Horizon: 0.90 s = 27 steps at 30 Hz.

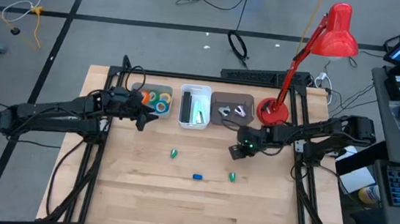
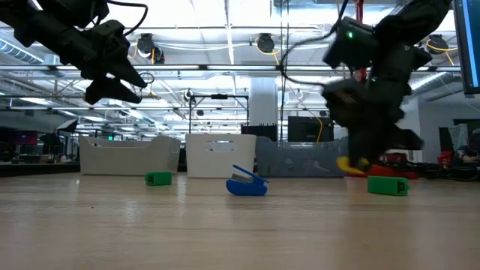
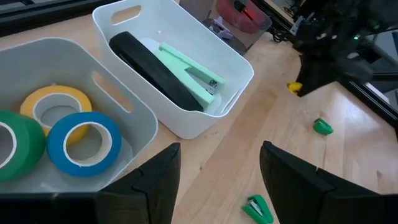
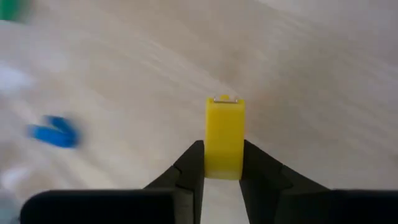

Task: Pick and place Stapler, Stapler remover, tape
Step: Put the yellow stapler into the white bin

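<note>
Right wrist view shows the right gripper (image 4: 223, 160) clenched squarely on a yellow mini stapler (image 4: 224, 137) just above the table (image 4: 311, 74), so carry it up and over into the white bin (image 1: 232, 108), clear of the red lamp (image 1: 316, 57) beyond.

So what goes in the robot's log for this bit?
right gripper: shut on yellow mini stapler | left gripper: open, beside tape bin

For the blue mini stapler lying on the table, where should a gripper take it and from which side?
From straight above, pinching the blue mini stapler across its narrow body. It lies low and flat on the table with open space around it, so a side approach would likely scrape wood.
</note>
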{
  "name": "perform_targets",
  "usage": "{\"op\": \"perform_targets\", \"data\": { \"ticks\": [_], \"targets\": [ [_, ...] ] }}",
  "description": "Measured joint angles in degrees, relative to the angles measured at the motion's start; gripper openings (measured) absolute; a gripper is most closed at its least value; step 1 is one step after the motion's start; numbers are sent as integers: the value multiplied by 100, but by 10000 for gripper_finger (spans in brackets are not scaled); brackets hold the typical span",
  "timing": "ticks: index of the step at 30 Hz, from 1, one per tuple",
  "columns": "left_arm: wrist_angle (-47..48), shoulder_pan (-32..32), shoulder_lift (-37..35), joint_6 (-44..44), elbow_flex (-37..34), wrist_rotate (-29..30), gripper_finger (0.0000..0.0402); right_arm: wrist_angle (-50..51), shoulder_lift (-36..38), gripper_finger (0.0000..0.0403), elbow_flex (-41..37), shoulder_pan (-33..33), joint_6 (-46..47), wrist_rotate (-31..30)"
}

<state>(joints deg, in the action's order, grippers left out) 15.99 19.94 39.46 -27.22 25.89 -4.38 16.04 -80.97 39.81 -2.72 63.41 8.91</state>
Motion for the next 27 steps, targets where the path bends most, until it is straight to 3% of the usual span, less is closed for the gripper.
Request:
{"op": "perform_targets", "data": {
  "ticks": [5, 15, 21, 27],
  "targets": [
    [2, 0, 1, -11, 0, 0, 218, -1395, 2, 68, 0, -53, 198, 17],
    [2, 1, 1, -10, 0, 1, 218, -3248, 2, 67, 0, -531, 210, 19],
    [2, 0, 0, 11, 0, 4, 218, -3681, 2, 68, 83, -911, 0, 12],
    [2, 0, 2, 11, 0, 53, 218, -3458, 2, 69, 716, -1161, -712, -14]
  ]
}}
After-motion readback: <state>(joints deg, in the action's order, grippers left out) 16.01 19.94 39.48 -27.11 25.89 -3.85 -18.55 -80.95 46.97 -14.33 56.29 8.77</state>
